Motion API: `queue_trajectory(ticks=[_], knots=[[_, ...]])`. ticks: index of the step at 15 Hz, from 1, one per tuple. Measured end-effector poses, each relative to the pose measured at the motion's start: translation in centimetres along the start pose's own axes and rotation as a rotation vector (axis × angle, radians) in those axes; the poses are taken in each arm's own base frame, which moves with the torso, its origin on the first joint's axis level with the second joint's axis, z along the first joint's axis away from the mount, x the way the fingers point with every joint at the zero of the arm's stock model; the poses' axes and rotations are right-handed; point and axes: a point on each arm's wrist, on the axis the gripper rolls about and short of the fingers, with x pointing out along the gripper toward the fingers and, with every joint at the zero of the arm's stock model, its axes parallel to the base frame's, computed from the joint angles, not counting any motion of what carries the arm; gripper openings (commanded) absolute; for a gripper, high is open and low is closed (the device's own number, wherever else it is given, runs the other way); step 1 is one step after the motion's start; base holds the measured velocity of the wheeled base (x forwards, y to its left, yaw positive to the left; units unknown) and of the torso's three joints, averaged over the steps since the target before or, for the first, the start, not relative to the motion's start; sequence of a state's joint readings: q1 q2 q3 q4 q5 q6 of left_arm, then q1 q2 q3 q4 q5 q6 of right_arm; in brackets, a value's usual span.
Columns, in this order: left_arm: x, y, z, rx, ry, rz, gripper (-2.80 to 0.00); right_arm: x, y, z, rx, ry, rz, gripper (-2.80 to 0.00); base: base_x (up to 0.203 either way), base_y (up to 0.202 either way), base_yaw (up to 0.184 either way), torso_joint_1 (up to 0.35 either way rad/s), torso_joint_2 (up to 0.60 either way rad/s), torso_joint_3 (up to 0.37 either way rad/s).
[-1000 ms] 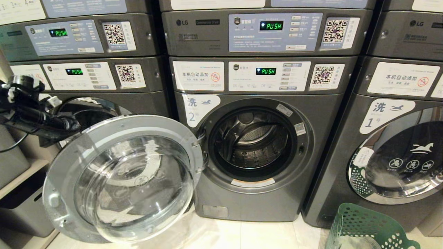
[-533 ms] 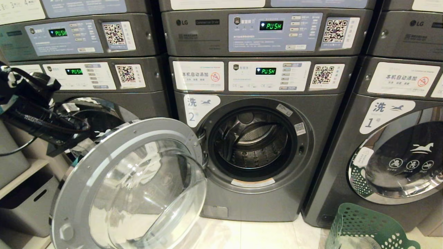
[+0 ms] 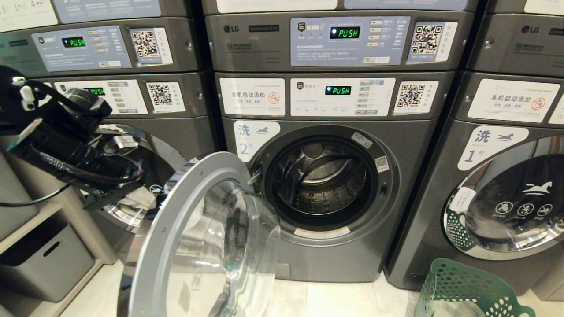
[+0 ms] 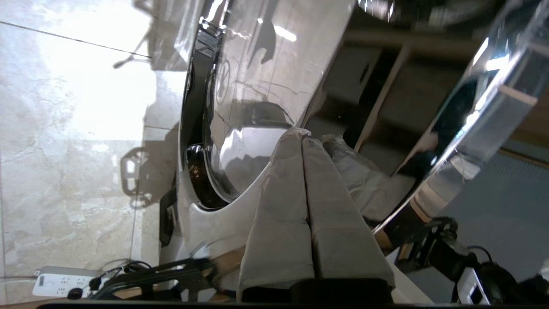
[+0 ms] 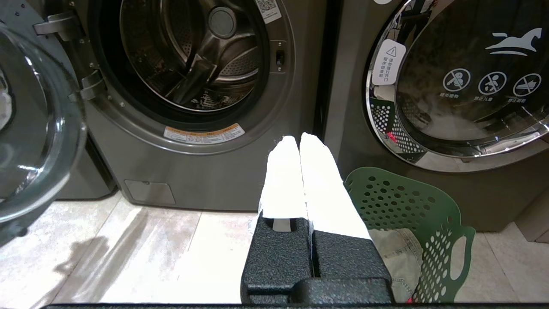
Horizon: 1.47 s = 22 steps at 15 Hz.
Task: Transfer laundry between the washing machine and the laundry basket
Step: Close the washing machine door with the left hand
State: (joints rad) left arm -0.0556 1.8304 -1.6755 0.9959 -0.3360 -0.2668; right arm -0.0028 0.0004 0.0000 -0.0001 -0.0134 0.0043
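The washing machine marked 2 stands with its drum empty and its glass door swung partway out on the hinge side. The left end effector, fingers pressed together, sits behind that door. The right end effector (also pressed together) hangs low before the machine, just beside the laundry basket, which holds what looks like grey-green laundry.

We see the right gripper, fingers pressed together, before the open washing machine; laundry lies in the laundry basket.
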Motion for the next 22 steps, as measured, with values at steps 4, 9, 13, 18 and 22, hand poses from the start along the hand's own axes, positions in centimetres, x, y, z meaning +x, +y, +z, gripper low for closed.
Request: queue_trajectory(ticks=[4,9,13,18,22], knots=[[0.8,-4.1,-1.9,0.085,0.045,-0.058,-2.8,0.0,0.0,0.0,0.002,-0.001,0.0,-2.8,0.0,0.0,0.0,0.0,0.0,0.0],[2.4,-8.5,-2.9,0.191,0.035,-0.139,-2.8,0.0,0.0,0.0,0.001,-0.001,0.0,-2.8,0.0,0.0,0.0,0.0,0.0,0.0],[4.9,-12.0,-3.1,0.283,-0.002,-0.216,-2.8,0.0,0.0,0.0,-0.001,-0.001,0.0,-2.8,0.0,0.0,0.0,0.0,0.0,0.0],[7.6,-16.4,-3.3,0.333,-0.028,-0.284,-2.8,0.0,0.0,0.0,-0.006,0.0,0.0,-2.8,0.0,0.0,0.0,0.0,0.0,0.0],[8.0,-18.6,-3.5,0.305,-0.051,-0.289,-2.8,0.0,0.0,0.0,-0.015,0.002,0.009,-2.8,0.0,0.0,0.0,0.0,0.0,0.0]])
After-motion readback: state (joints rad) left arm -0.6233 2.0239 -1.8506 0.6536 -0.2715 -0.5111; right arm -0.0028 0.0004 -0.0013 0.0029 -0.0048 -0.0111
